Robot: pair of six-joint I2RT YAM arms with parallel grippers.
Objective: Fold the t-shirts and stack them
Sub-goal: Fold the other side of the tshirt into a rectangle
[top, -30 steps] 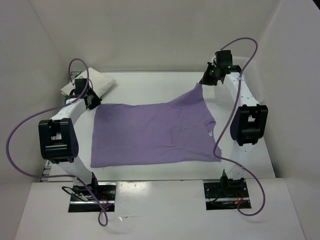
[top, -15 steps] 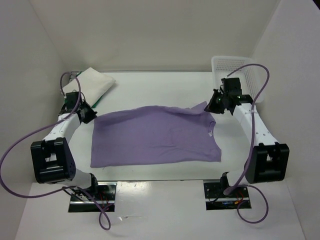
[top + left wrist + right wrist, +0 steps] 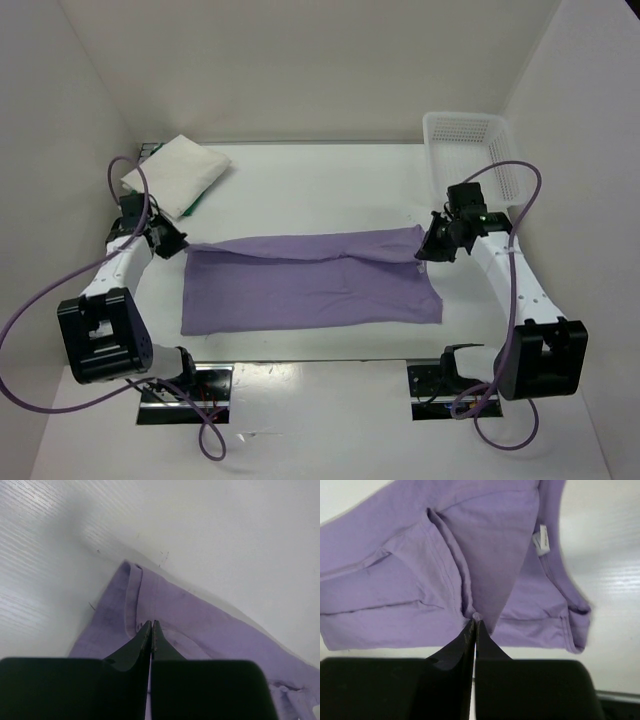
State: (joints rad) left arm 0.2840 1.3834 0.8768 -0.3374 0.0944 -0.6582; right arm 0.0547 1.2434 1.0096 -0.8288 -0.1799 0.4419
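While both hands pinch its far corners, the purple shirt (image 3: 310, 280) lies flat on the tabletop (image 3: 320, 190) as a wide band between the two arms, close to the near edge. Its far part is turned over onto the rest, and the upper layer is wrinkled.

The left hand (image 3: 172, 243) is at the far left corner. In the left wrist view its fingers (image 3: 151, 630) are pressed together, clamped on the hemmed purple edge. The right hand (image 3: 428, 252) is at the far right corner. In the right wrist view the right hand (image 3: 474, 625) is likewise closed, clamped on a bunched fold of purple cloth. A small white label (image 3: 540, 539) shows at the neckline beyond it.

A folded white shirt (image 3: 180, 172) sits at the far left of the tabletop, close beyond the purple one's far left corner. A sliver of green shirt (image 3: 194, 206) peeks from under it. A white basket (image 3: 470, 150) stands at the far right, behind the right hand.
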